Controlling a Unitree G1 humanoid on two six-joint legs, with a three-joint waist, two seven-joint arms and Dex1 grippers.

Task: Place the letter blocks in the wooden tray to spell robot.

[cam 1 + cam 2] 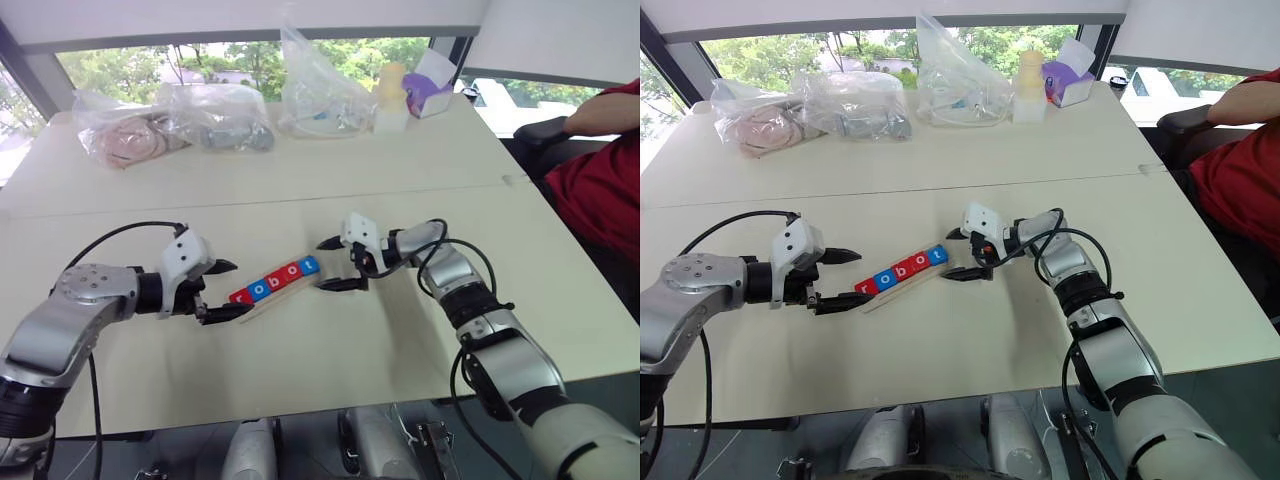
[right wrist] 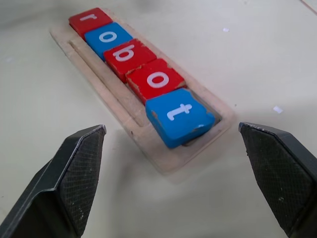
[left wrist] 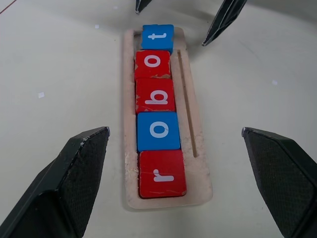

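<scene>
- Five letter blocks (image 3: 157, 111) lie in a row in the wooden tray (image 3: 195, 148), reading r, o, b, o, t: red r (image 3: 162, 174), blue o (image 3: 158, 131), red b (image 3: 155, 95), red o (image 3: 152, 64), blue t (image 3: 157, 36).
- Four of them sit flat in the recess; the blue t at the end is tilted, one edge riding up on the tray's rim, as the right wrist view shows.
- Beside the row of blocks, a narrow groove runs along the tray's length.
- The tray lies aslant on the pale table (image 1: 300, 370), between the two grippers.
- The left gripper (image 1: 228, 289) hangs at the r end, its jaws wide apart and holding nothing, one finger on each side of the tray's end without touching it.
- The right gripper (image 1: 338, 264) hangs at the t end, its jaws also spread wide and empty, just clear of the blue t.
- At the table's far edge lie clear plastic bags (image 1: 175, 125) with things inside, a pale bottle (image 1: 391, 100) and a small purple and white box (image 1: 430, 88).
- A person in a red sleeve (image 1: 605, 175) sits at the table's right side.
</scene>
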